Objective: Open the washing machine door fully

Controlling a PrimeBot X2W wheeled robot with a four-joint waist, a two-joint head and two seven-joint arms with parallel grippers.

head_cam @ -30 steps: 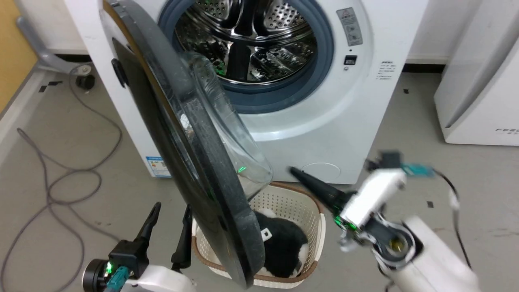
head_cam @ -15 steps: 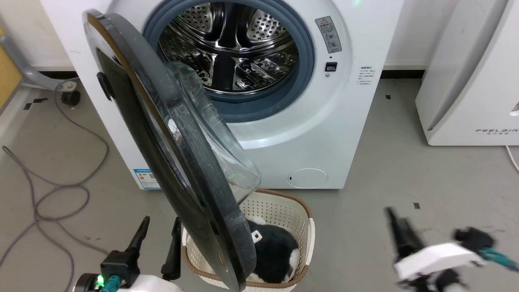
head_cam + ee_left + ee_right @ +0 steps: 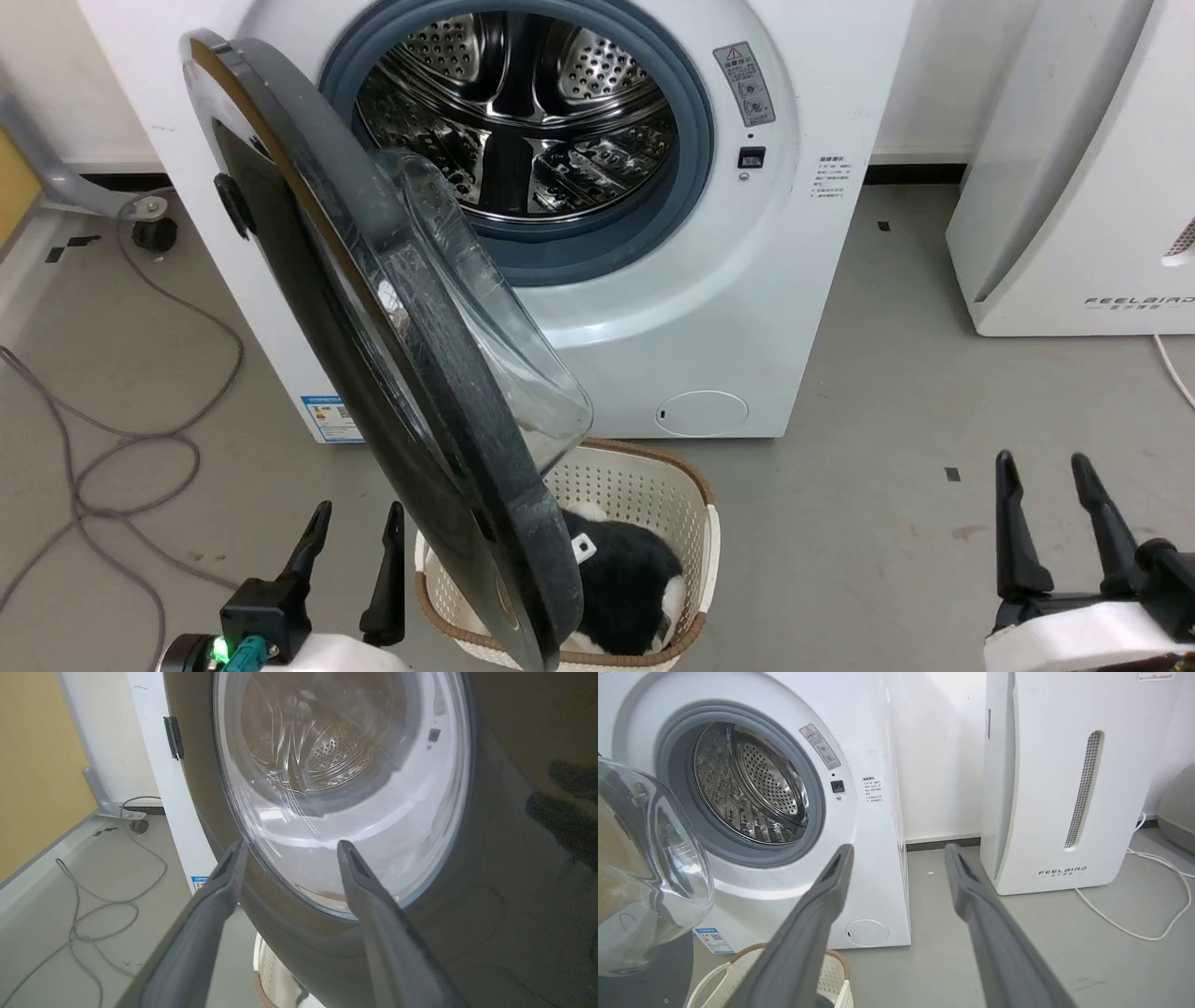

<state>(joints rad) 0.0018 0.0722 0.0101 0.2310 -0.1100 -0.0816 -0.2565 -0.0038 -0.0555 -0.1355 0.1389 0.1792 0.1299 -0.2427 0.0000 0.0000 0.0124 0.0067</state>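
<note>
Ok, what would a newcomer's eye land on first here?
The washing machine door, a glossy black disc with a bulging glass bowl, stands swung out at the head view's centre-left, baring the steel drum behind it. Below its lower edge sits a cream laundry basket holding a fluffy black-and-white item. The left gripper and right gripper sit open, bottom left and bottom right.

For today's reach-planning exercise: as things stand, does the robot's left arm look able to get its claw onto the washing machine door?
Probably yes. The open left claw sits beside the washing machine door, facing its glossy outer side; nothing shows between them.
</note>
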